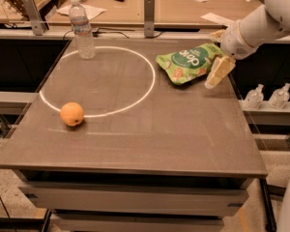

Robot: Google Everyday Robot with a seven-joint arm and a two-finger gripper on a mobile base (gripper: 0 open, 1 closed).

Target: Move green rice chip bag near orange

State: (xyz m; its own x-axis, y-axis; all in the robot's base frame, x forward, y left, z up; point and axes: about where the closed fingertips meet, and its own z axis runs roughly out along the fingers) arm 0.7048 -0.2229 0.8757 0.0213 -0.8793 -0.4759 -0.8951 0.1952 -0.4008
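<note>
The tan fingers [220,69] look to be apart. One slants down along the near side of the green rice chip bag [188,62]'s right end, and a tan tip shows on its far side. From here I'd say they sit either side of the pouch and haven't closed on it, though I can't be certain.

The gripper [216,57] hangs off the white arm [266,21], which reaches in from 2 o'clock. The bag lies flat at about 1 o'clock on the tabletop [183,139], just outside the white ring [147,88]. The orange [72,114] sits well apart at 8 o'clock, on the ring's near edge. A water bottle [81,30] stands at 11 o'clock.

This looks like the grasping step. Next I'd expect the fingers to close firmly on the crinkly edge. The arm would then carry the bag toward 8 o'clock and set it down beside the fruit without nudging it.
</note>
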